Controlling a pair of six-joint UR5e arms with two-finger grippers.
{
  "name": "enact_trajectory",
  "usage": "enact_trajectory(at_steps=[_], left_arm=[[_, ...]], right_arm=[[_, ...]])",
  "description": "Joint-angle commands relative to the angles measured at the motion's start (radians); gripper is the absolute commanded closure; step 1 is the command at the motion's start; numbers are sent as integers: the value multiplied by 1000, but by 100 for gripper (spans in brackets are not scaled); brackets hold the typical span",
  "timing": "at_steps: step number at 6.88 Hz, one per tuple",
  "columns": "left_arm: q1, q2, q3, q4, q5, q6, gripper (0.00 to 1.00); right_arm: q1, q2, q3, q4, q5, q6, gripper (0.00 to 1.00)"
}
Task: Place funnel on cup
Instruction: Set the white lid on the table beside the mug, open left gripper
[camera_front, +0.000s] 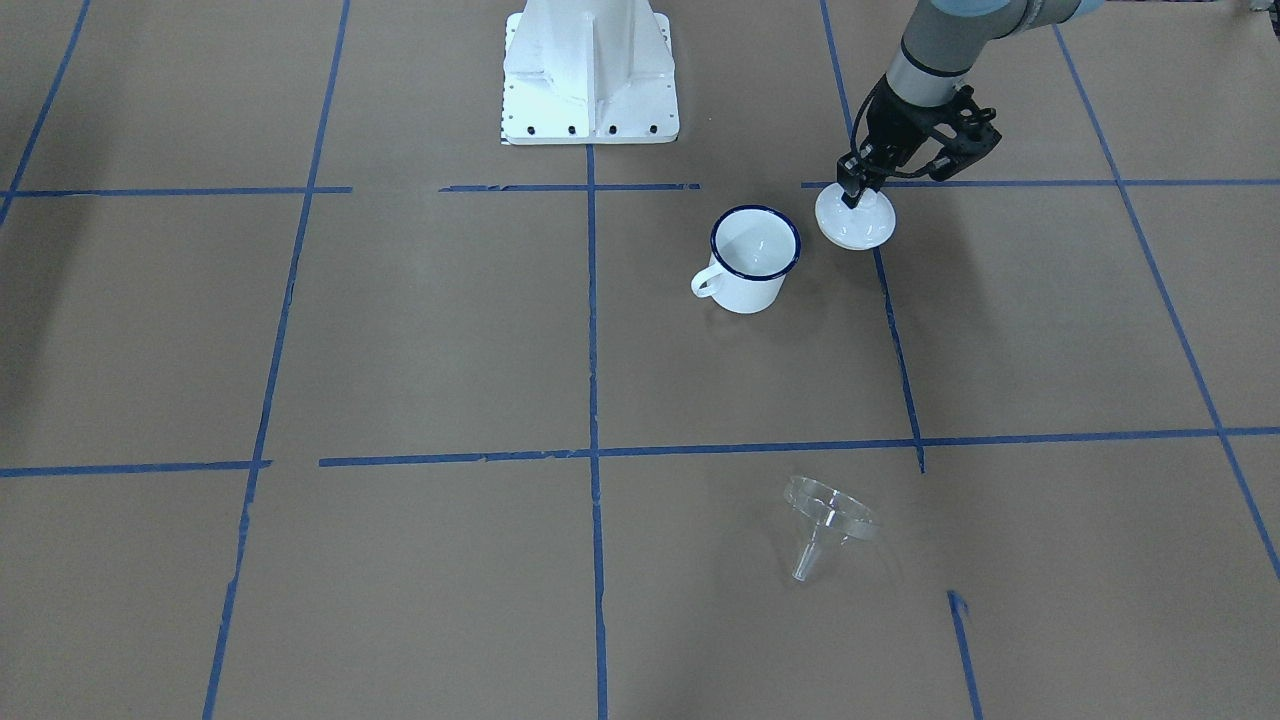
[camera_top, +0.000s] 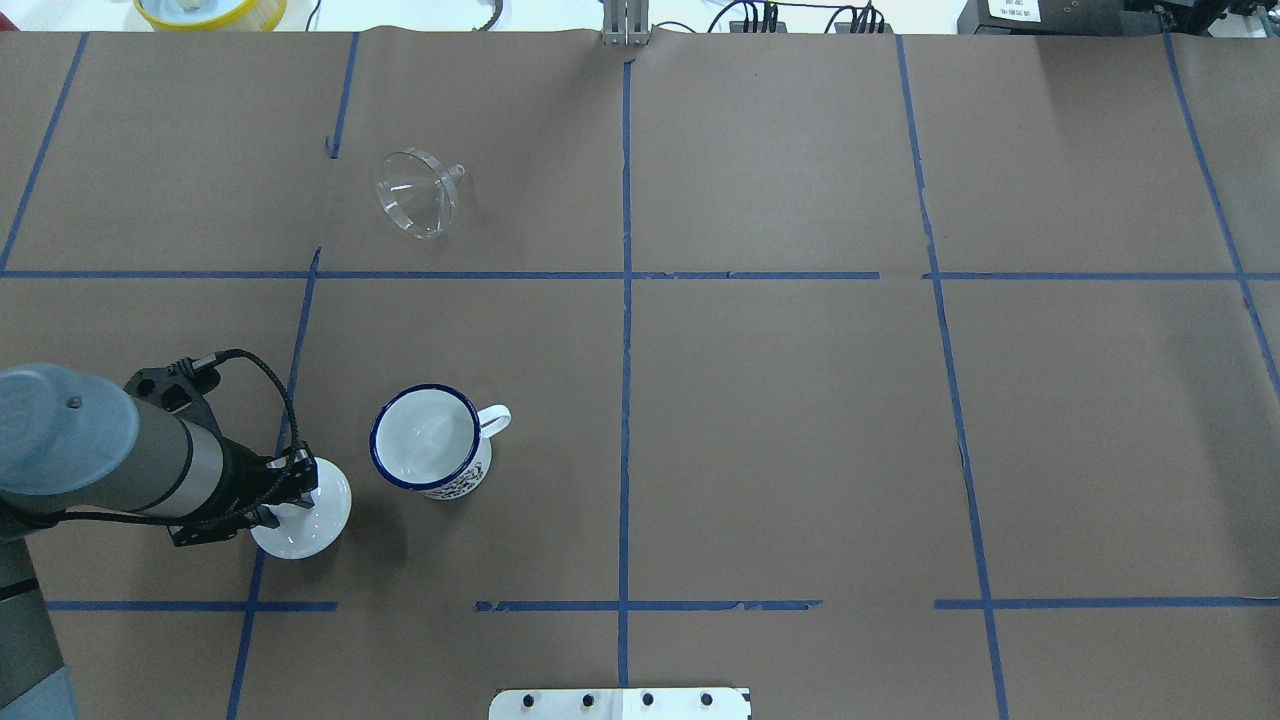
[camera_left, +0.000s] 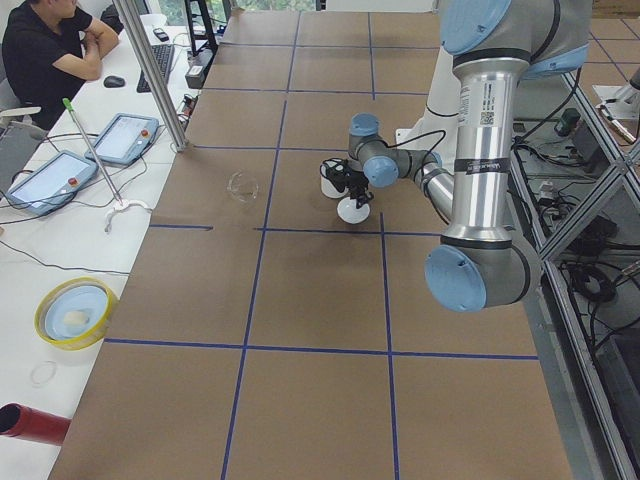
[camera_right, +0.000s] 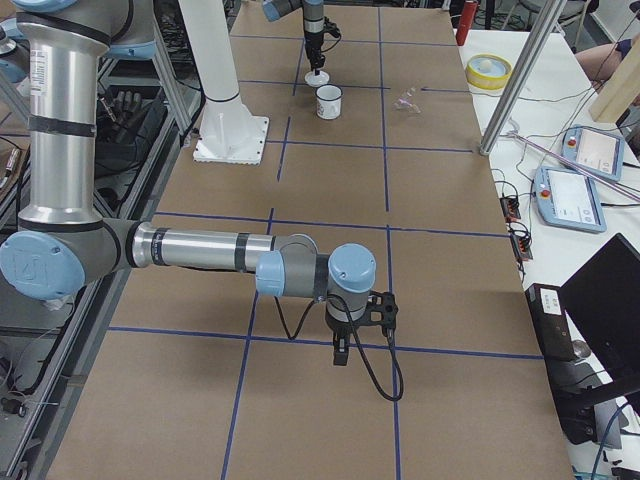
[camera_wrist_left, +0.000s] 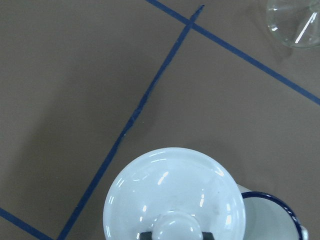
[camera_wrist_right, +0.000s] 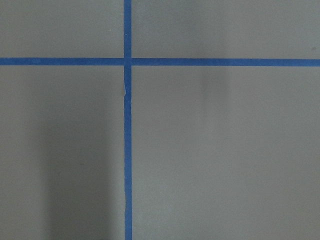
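Observation:
The clear funnel (camera_front: 830, 515) lies on its side on the brown table, far from the robot; it also shows in the overhead view (camera_top: 417, 192) and at the top right of the left wrist view (camera_wrist_left: 295, 22). The white cup (camera_front: 752, 262) with a dark blue rim stands upright and uncovered (camera_top: 428, 452). My left gripper (camera_front: 855, 195) is shut on the knob of a white round lid (camera_front: 855, 225), just beside the cup (camera_wrist_left: 272, 220). My right gripper (camera_right: 340, 350) shows only in the right side view, low over bare table far from both; it is wide open.
The robot's white base plate (camera_front: 590, 75) stands behind the cup. A yellow bowl (camera_top: 210, 10) sits beyond the table's far edge. An operator (camera_left: 45, 50) sits at a side desk with tablets. Blue tape lines cross the table.

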Motion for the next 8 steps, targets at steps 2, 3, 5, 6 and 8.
enact_trajectory(at_steps=[2, 3, 5, 6, 8], left_arm=[[14, -42, 49, -6, -1, 5, 97], [14, -39, 56, -6, 0, 11, 1], [2, -34, 32, -6, 0, 13, 0], [-13, -28, -6, 0, -1, 16, 0], [-118, 35, -101, 7, -5, 50, 0]], right_arm=[[0, 0, 0, 0, 0, 0, 0], [0, 0, 0, 0, 0, 0, 0], [0, 0, 0, 0, 0, 0, 0], [0, 0, 2, 0, 0, 0, 0], [0, 0, 0, 0, 0, 0, 0]])
